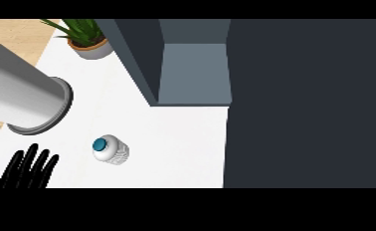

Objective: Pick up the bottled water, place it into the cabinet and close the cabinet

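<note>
the bottled water (110, 150) stands on the white counter (176, 140), seen from almost straight above, its blue cap (99, 144) on top and the clear ribbed body showing just around it. nothing is touching it, so by the look of it the pick-up has not yet begun. just to its lower left, near but apart, is the left hand (28, 169), black fingers straight and fanned out, pointing up the view, holding nothing; it looks like a hand at rest by the edge, not one closing on the bottle. a separate grey cylinder stands above it on the left side, ending in a round rim. the right hand does not show at all. further up and to the right, well apart from the bottle, the cabinet (192, 70) is open, its grey-blue inside shelf bare as far as one can see, with a dark side wall to its left. the big dark panel (301, 100) filling the right side is probably the swung-out door, though i cannot tell for sure. a potted plant (84, 38) sits in the far corner, out of the way. so the tally, as a judgement: grasp, placing inside and closing the door are all still to come.
</note>
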